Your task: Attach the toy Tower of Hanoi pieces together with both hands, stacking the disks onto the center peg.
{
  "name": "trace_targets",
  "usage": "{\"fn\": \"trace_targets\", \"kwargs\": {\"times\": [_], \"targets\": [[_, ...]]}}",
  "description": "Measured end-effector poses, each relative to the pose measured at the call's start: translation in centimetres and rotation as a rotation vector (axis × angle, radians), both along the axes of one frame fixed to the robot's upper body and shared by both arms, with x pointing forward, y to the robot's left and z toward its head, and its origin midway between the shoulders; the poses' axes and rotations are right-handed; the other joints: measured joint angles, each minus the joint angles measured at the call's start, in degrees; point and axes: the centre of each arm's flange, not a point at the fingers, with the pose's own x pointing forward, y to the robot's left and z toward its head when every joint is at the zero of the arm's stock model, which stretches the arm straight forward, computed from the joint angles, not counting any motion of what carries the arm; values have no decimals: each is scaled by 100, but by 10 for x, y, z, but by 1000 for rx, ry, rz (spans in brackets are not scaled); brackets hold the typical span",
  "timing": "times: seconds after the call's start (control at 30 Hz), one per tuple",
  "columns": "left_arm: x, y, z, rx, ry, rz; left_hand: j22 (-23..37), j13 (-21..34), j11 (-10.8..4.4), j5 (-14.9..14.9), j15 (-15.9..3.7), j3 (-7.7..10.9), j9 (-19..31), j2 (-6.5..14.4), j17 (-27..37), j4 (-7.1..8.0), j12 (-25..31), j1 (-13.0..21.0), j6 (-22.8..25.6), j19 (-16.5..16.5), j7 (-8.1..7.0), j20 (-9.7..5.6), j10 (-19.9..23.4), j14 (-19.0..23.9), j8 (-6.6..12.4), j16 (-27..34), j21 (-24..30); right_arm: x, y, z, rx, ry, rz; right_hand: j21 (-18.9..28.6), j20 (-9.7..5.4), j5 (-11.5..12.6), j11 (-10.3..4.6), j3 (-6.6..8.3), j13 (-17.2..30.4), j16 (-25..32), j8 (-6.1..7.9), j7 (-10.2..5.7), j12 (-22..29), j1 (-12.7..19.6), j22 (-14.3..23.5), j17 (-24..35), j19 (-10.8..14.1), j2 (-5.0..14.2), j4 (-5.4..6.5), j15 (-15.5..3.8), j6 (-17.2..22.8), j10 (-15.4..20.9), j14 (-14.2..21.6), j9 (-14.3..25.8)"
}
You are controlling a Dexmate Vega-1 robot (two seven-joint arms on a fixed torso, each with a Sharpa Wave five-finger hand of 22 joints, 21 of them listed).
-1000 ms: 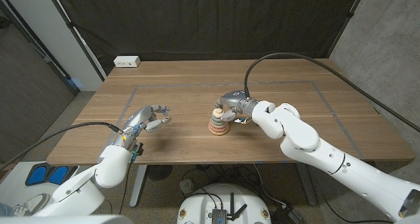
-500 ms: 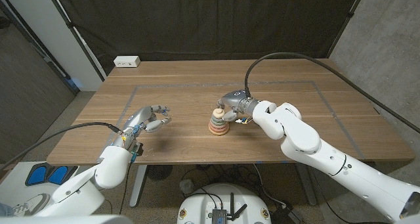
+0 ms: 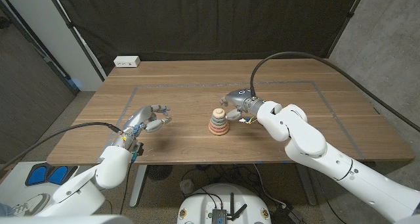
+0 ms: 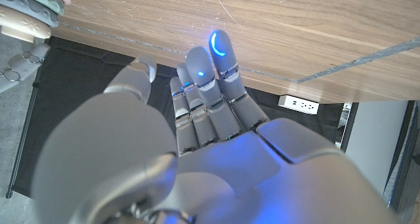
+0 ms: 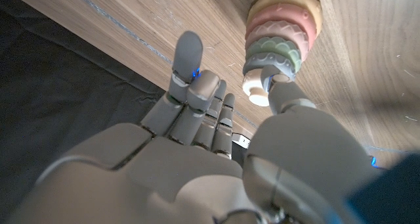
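Observation:
The toy tower [image 3: 218,123] stands at the table's middle, with pastel disks stacked on its peg and a cream knob on top. My right hand [image 3: 237,104] hovers just right of the tower's top, fingers apart and holding nothing. In the right wrist view the thumb [image 5: 289,99] sits close beside the knob of the tower [image 5: 279,37], and the other fingers reach past it. My left hand [image 3: 147,119] is off to the left of the tower, over the table, open and empty. The left wrist view shows that hand [image 4: 197,132] with its fingers stretched out and the tower's disks [image 4: 29,10] far off.
A white power strip [image 3: 127,62] lies at the table's back left corner. A thin taped outline [image 3: 328,106] marks a rectangle on the wooden top. A black cable [image 3: 295,55] arcs above my right arm.
My right hand has drawn back a little to the right, off the tower's top. The left hand has not moved.

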Motion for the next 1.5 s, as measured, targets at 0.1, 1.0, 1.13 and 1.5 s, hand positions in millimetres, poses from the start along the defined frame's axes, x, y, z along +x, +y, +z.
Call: {"fn": "trace_targets", "kwargs": {"times": [0.1,1.0,1.13,1.5], "targets": [[0,-2,0,-4,-1,-2,0,0,0,0,0,2,0,0,0,-2,0,0,0,0,0,0,0,0,0,0,0,-1,-5,2,27,-14,-6,0,0,0,-37,0,-15,-40,21,-23,40,1,0,2,0,3,0,0,22,39,0,0],[2,-7,6,-4,-18,12,-1,11,-24,0,0,55,0,-38,1,-7,-58,-38,-85,0,-16,0,-150,0,-44,0,0,-17,-56,-9,246,-112,-72,0,0,0,-152,50,-142,28,189,-62,127,136,1,66,44,303,-1,-62,372,463,106,96],[2,-9,9,3,-26,14,-1,11,-13,0,0,55,0,-38,1,-7,-82,-38,-106,0,3,0,-200,0,-89,0,0,-18,-63,-12,268,-126,-86,0,-41,0,-152,49,-168,51,211,-62,127,139,1,65,85,305,-1,-62,389,463,106,104],[3,-11,11,-21,-55,14,-1,12,-19,0,0,55,0,-63,1,-7,-104,-64,-234,0,8,0,-269,0,-89,0,0,-21,-89,-19,340,-178,-129,36,-41,0,-152,65,-190,93,234,-102,127,182,2,65,85,348,-17,-93,430,462,136,122]]}}
